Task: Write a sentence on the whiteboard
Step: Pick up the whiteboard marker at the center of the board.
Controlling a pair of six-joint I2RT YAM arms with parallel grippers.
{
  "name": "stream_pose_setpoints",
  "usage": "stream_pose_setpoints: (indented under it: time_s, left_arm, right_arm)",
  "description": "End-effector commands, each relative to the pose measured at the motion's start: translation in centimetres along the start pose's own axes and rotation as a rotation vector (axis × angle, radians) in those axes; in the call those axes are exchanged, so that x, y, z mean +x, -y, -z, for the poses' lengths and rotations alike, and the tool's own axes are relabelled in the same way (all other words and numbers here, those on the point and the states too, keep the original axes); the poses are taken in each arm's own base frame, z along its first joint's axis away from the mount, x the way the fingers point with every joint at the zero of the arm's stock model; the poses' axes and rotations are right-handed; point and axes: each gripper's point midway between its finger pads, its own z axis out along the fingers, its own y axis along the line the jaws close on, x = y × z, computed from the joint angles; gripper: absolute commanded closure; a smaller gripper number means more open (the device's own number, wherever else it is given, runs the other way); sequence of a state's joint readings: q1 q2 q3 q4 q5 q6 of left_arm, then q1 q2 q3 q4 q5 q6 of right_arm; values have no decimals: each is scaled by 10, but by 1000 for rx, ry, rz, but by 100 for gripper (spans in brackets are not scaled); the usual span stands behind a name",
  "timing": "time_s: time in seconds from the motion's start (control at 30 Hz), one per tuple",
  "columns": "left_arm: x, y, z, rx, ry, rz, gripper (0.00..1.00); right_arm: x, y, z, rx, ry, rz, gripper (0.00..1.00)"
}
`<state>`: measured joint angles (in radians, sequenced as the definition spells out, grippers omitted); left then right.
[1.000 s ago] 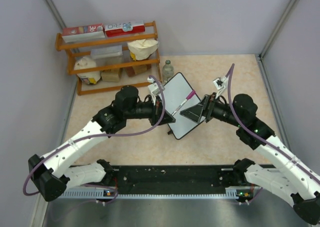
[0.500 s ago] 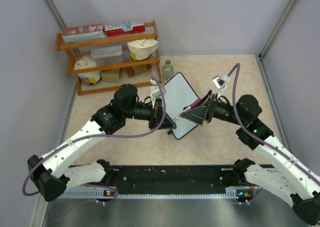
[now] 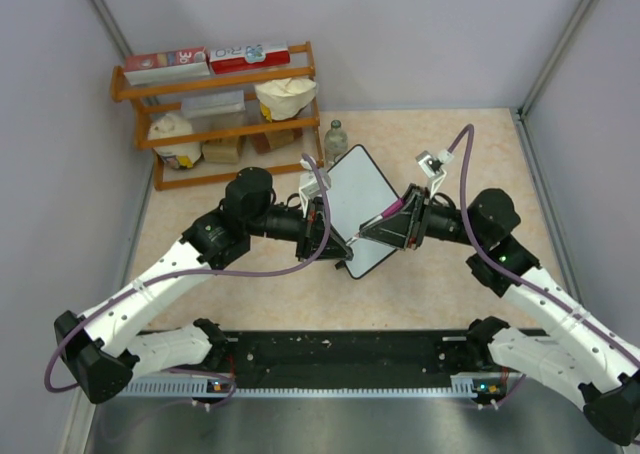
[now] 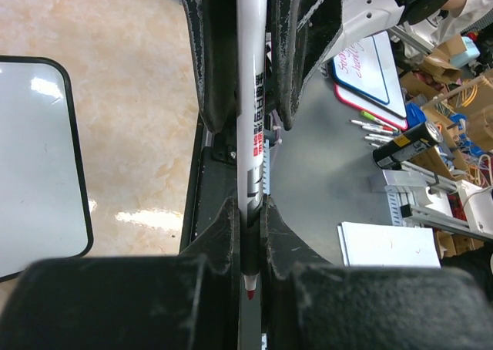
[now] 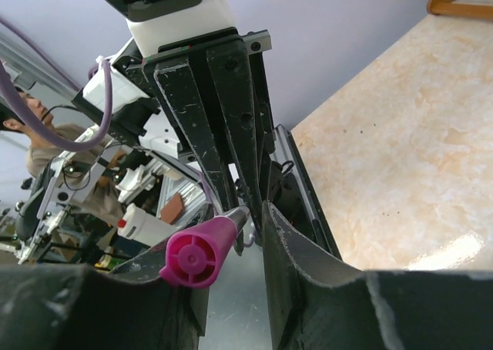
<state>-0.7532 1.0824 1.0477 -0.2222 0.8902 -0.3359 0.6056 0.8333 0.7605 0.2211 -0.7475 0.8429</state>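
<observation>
Uncapping stage: the left pincer (image 4: 248, 211) is clenched on a white-barrelled plastic marker (image 4: 252, 119). The right pincer (image 5: 225, 242) flanks its magenta cap (image 5: 196, 259), grip uncertain. The black-framed glossy whiteboard (image 3: 355, 189) lies beneath both, unwritten. Next: pull the cap straight off.

Pale lilac walls (image 3: 400, 34) close in a beige marbled tabletop (image 3: 470, 144), which carries a soft glare in the left wrist view. A wooden shelf rack (image 3: 230, 83) stands at the far left (boxes (image 3: 207, 58) on top, bags (image 3: 285, 96) and a clear tub (image 3: 213, 107) below). A small bottle (image 3: 336, 139) stands just beside it. A black rail (image 3: 340, 349) runs along the near edge.
</observation>
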Motion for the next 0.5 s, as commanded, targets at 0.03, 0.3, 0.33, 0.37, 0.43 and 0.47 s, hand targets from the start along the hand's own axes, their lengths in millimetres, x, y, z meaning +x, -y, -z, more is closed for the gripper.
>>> stream_pose_setpoints:
  time_s: [0.03, 0.3, 0.33, 0.37, 0.43, 0.47]
  left_arm:
    - [-19, 16, 5, 49, 49, -94, 100]
    - [-15, 16, 4, 53, 42, -86, 100]
    - [-14, 15, 4, 52, 40, -85, 100]
    - [-13, 14, 4, 50, 35, -82, 100]
    - [-12, 14, 4, 46, 33, -86, 100]
    - [-11, 14, 4, 46, 28, -83, 100]
  right_arm:
    - [-3, -7, 1, -40, 11, 30, 70]
    - [-1, -2, -2, -36, 7, 9, 92]
    - [-1, -1, -2, -33, 9, 8, 100]
    - [-1, 0, -2, -31, 9, 6, 100]
    - [-2, 3, -2, -16, 22, 7, 100]
    - [-1, 3, -1, -15, 27, 10, 100]
